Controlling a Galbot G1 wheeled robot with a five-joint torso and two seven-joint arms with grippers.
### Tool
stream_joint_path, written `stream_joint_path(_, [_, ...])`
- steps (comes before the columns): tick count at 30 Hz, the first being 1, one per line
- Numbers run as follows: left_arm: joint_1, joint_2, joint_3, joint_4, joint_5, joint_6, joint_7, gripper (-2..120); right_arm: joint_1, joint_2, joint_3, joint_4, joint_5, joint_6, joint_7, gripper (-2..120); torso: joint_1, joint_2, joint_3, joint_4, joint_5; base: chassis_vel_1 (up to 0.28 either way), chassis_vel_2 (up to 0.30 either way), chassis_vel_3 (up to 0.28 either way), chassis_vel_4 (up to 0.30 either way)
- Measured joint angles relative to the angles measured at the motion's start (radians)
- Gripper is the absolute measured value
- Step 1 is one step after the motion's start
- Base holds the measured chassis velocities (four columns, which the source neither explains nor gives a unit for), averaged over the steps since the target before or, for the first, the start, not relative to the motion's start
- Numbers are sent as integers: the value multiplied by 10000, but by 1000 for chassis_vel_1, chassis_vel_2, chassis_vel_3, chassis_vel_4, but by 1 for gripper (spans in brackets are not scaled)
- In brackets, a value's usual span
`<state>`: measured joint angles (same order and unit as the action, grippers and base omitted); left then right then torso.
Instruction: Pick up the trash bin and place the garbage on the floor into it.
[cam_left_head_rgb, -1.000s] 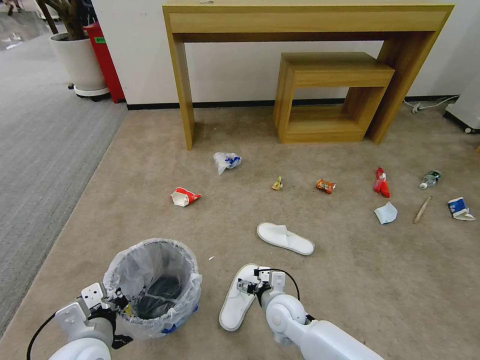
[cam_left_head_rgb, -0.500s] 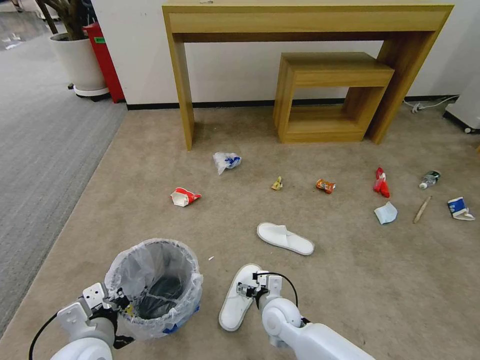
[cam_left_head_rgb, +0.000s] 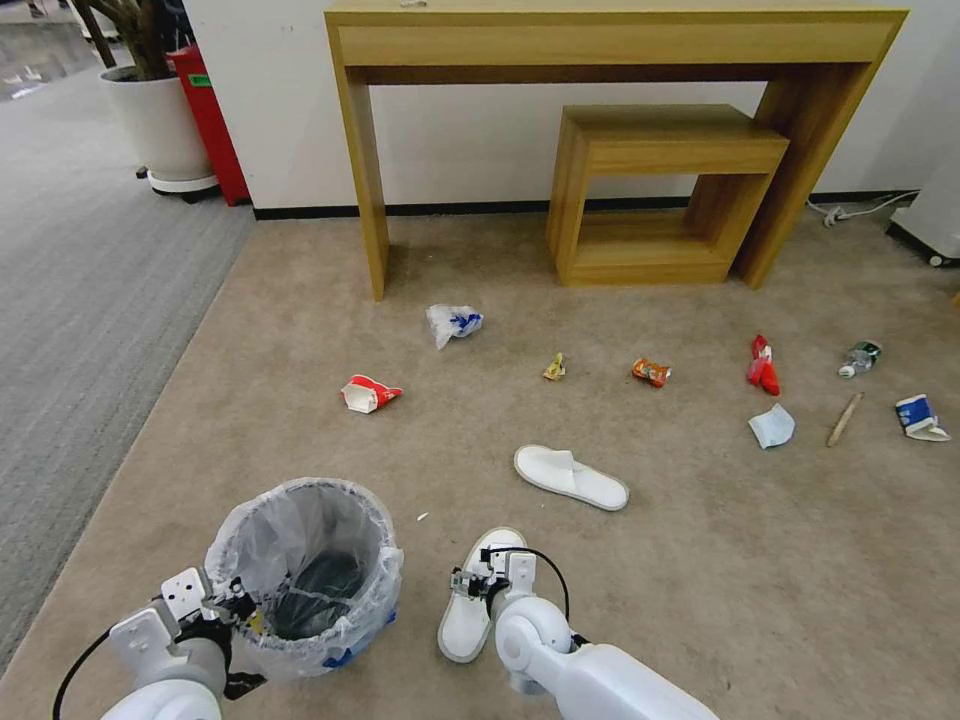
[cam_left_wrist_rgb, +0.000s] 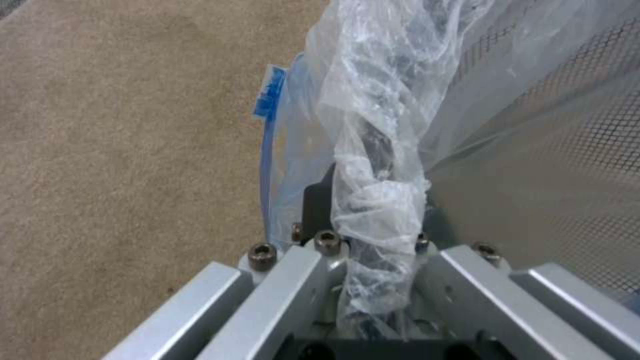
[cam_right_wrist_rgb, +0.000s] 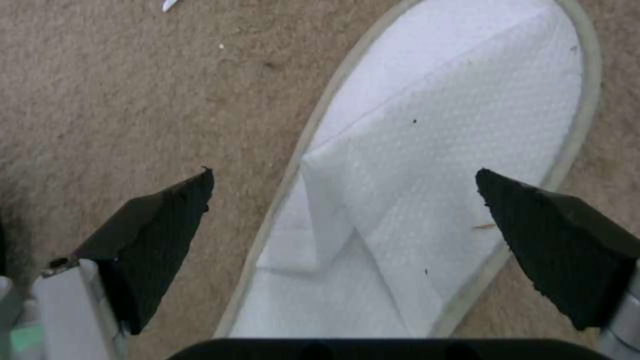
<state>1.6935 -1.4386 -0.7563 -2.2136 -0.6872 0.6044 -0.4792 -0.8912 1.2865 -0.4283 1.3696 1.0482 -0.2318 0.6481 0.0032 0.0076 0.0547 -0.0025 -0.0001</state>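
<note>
Right gripper (cam_right_wrist_rgb: 343, 220) poised over the near white slipper (cam_left_head_rgb: 470, 600) on the beige floor (cam_left_head_rgb: 700, 560), jaws spread wide; the slipper's strap and sole lie between the two black pads (cam_right_wrist_rgb: 160, 240), neither pad touching it. Left gripper (cam_left_head_rgb: 235, 600) clenched on the bag-lined rim of the trash bin (cam_left_head_rgb: 310, 570), which is just left of the slipper. A second slipper (cam_left_head_rgb: 570, 476) lies farther out, with the remaining litter scattered beyond.
</note>
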Motion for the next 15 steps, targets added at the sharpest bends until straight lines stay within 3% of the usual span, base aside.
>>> stream_joint_path(15, [-191,73,91,248,7,-67,6,0,-90,63,225,-362,-257,147,53,99,0,0,0,0,1,0,0,0,0])
